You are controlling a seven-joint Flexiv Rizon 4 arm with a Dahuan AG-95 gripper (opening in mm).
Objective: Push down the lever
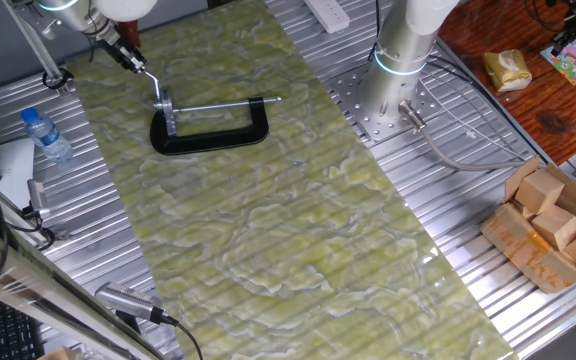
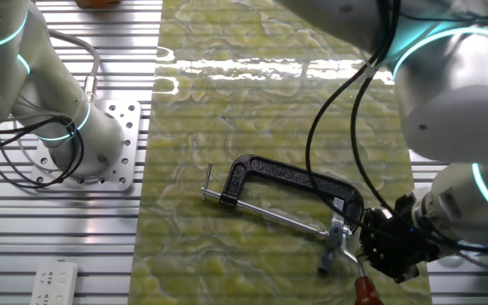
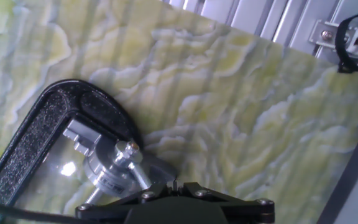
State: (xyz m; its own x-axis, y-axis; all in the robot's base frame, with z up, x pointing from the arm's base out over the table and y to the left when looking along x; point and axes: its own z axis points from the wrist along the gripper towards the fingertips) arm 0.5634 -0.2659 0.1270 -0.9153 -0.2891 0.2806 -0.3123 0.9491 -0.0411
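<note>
A black C-clamp (image 1: 208, 135) lies flat on the green marbled mat (image 1: 298, 220). Its long silver screw rod spans the opening. A short thin silver crossbar sits at the rod's outer end, also in one fixed view (image 1: 278, 99). My gripper (image 1: 146, 72) is at the clamp's opposite end, beside a chunky silver fitting (image 2: 335, 241), close to the red-gripped lever. The hand view shows the gripper (image 3: 174, 185) shut and empty, just above that fitting (image 3: 114, 168) and the frame's corner (image 3: 36, 124). The lever's red grip is out of the hand view.
A second arm's base (image 1: 393, 70) stands on the metal table beside the mat, also in the other fixed view (image 2: 87, 140). A water bottle (image 1: 46, 135) lies left of the mat. Cardboard boxes (image 1: 553, 225) sit at the right. A power strip (image 2: 53, 284) lies near the base.
</note>
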